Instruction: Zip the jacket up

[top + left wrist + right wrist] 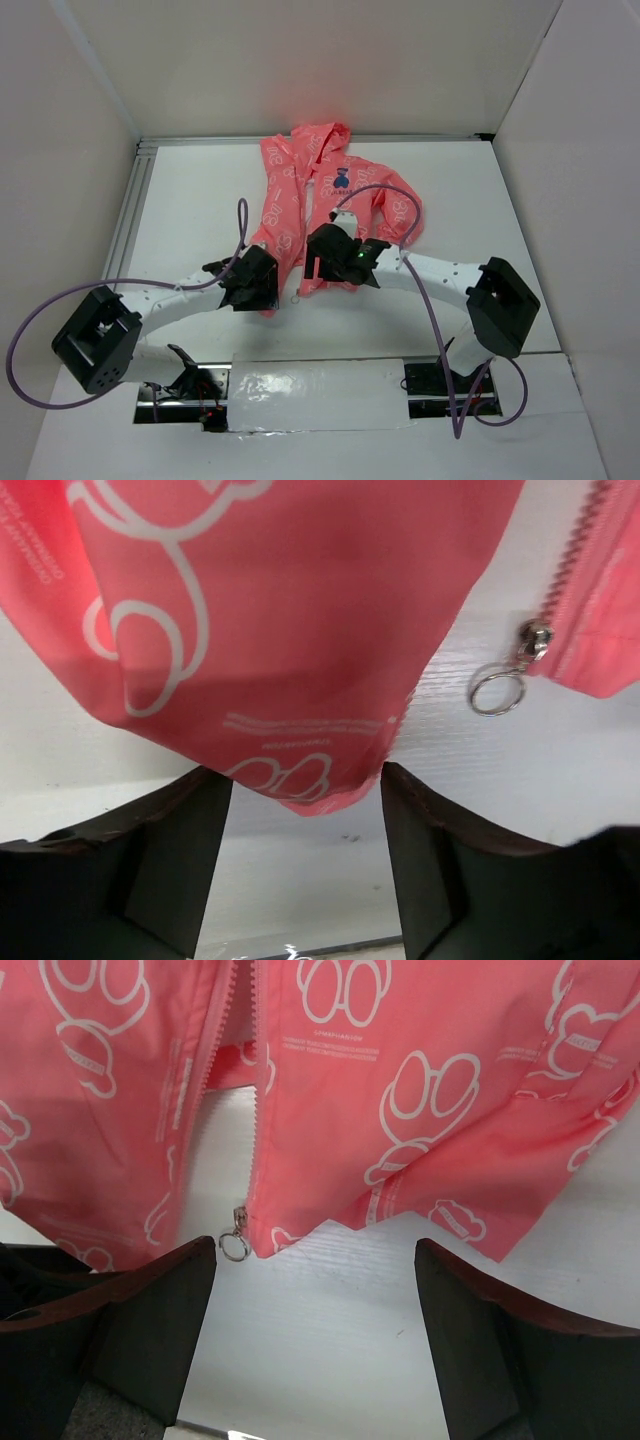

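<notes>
Currently the jacket (pixel 320 200) lies on the table (pixel 520 210), hood toward 12 o'clock and hem toward 6 o'clock, nearest my arms. Its front is open, and both grippers sit at the hem, which I judge is where zipping must begin. The left gripper (pixel 303 775) is spread wide and grips nothing, with a hem corner lying between its fingers. The right gripper (pixel 315 1245) gapes too, empty. The zipper pull (pixel 234 1247) with its ring sits at 9 o'clock in that gap, and the teeth above look unjoined. No containers in view.
</notes>
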Robot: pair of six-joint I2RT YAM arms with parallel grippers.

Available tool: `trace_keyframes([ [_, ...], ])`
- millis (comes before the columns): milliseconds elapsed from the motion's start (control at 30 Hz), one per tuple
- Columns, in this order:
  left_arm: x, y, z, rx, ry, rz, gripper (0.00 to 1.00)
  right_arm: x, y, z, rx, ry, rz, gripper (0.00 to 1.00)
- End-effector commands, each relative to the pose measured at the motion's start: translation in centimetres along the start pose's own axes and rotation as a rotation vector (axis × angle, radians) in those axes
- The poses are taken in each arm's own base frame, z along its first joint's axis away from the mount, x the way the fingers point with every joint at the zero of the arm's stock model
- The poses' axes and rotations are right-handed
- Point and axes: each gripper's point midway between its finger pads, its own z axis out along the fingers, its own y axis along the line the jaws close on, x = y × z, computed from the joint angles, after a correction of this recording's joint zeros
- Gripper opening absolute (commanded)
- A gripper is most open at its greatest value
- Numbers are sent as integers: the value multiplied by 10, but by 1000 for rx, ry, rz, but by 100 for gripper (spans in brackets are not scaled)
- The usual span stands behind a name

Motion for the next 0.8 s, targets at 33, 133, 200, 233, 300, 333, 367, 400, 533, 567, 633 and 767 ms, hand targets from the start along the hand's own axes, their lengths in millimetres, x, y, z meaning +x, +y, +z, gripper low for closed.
trace_keyframes([
  [33, -16, -20, -11, 79, -41, 27, 81, -8, -5, -5, 7, -36, 35, 87],
  [133, -22, -23, -17, 98, -64, 50, 87, -6, -7, -6, 13, -31, 32, 87],
  [200, -25, -23, -21, 94, -75, 62, 85, -6, -7, -6, 13, -31, 32, 87],
  [233, -23, -20, -21, 86, -67, 76, 83, -6, -7, -6, 13, -31, 32, 87],
  [300, -28, -15, -21, 55, -90, 85, 74, -5, -9, -6, 20, -25, 28, 87],
  [333, -29, -11, -21, 30, -98, 85, 72, -5, -9, -6, 20, -25, 28, 87],
  [367, -29, -11, -21, 30, -98, 85, 70, -6, -10, -6, 26, -32, 28, 88],
  [400, -31, -9, -21, 11, -100, 86, 70, -6, -10, -6, 26, -32, 28, 87],
  [533, -28, -3, -16, -25, -87, 70, 68, -5, -12, -6, 33, -27, 25, 88],
  [567, -27, -2, -14, -30, -80, 72, 68, -5, -12, -6, 33, -27, 25, 88],
  [633, -27, -3, -14, -30, -80, 62, 70, -5, -12, -6, 33, -27, 25, 88],
  [767, -23, 5, -9, -41, -80, 52, 61, -5, -12, -6, 33, -27, 25, 88],
])
